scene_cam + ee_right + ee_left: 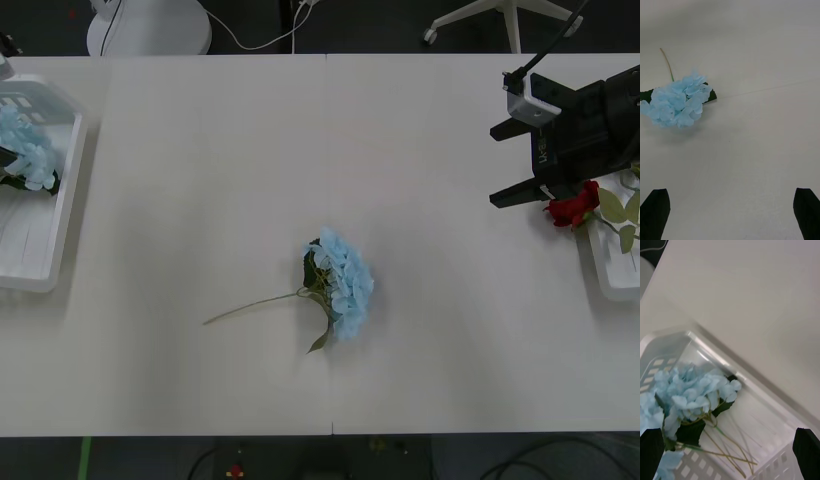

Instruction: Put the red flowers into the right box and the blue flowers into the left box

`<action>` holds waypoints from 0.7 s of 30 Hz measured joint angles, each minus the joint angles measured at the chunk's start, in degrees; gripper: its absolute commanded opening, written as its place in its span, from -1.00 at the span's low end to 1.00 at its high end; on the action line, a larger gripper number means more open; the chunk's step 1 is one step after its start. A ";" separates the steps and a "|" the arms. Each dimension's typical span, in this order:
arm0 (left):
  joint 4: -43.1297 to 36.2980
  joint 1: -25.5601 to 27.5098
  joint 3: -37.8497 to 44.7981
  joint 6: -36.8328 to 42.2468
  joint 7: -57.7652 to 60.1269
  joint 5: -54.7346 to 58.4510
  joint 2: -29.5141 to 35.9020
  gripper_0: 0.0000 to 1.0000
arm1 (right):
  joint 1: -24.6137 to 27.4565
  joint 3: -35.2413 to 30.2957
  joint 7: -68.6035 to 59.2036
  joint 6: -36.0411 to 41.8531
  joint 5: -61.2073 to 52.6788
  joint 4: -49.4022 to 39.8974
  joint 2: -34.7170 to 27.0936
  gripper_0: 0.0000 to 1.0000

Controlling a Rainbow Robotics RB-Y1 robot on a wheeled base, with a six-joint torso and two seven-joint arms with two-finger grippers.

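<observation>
Right tool (512,163) spread wide, empty — hovering just beside the right box (612,272). One blue flower (342,282) lies mid-table (200,180), well apart from it. Left tool (730,455) spread too — over the left box (763,390).

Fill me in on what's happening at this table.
A two-armed robot is sorting artificial flowers into trays. One blue flower lies loose mid-table. The right gripper, open and empty, hovers by the right box, where a red flower rests at the rim. The left gripper, also open, hangs over the left box, which holds blue flowers.
</observation>
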 measured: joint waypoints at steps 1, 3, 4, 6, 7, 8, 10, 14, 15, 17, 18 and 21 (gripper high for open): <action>-1.22 0.00 -1.36 -0.01 0.01 0.93 -0.33 1.00 | 0.00 0.00 0.00 0.00 0.00 0.00 0.00 0.90; -3.18 0.00 -4.69 -0.02 0.40 2.58 -1.44 1.00 | 0.00 0.00 0.00 0.00 0.00 0.00 0.00 0.90; -4.03 0.00 -6.62 -0.03 1.21 3.46 -2.09 1.00 | 0.00 0.00 0.00 0.00 0.00 0.00 0.00 0.91; -5.48 0.00 -10.88 -0.03 4.58 4.82 -3.30 1.00 | 0.00 0.00 0.00 0.00 0.00 0.00 0.00 0.90; -6.18 0.00 -13.17 -0.03 7.69 5.26 -3.83 1.00 | 0.00 0.00 0.00 0.00 0.00 0.00 0.00 0.91; -6.81 0.00 -15.28 -0.03 10.84 5.52 -4.30 1.00 | 0.00 0.00 0.01 0.00 0.00 0.00 0.00 0.91; -7.97 0.00 -19.44 -0.03 18.87 5.89 -5.30 1.00 | 0.00 0.01 0.01 0.00 0.00 -0.01 0.00 0.90; -9.06 0.00 -26.50 -0.04 28.37 6.08 -7.35 1.00 | 0.00 0.01 0.01 0.00 0.00 -0.01 0.00 0.91; -9.15 0.00 -28.05 0.01 28.22 6.08 -7.81 1.00 | 0.00 0.01 0.01 0.00 0.00 -0.01 0.00 0.90; -9.21 0.00 -31.25 0.92 27.43 6.04 -8.74 1.00 | 0.00 0.01 0.01 0.00 0.00 -0.01 0.00 0.90; -9.22 0.00 -32.83 1.76 27.25 5.98 -9.11 1.00 | 0.00 0.01 0.01 0.00 0.00 -0.01 0.00 0.90; -9.29 0.00 -37.03 4.36 27.16 5.62 -9.92 1.00 | 0.00 0.01 0.01 0.00 0.00 -0.01 0.00 0.90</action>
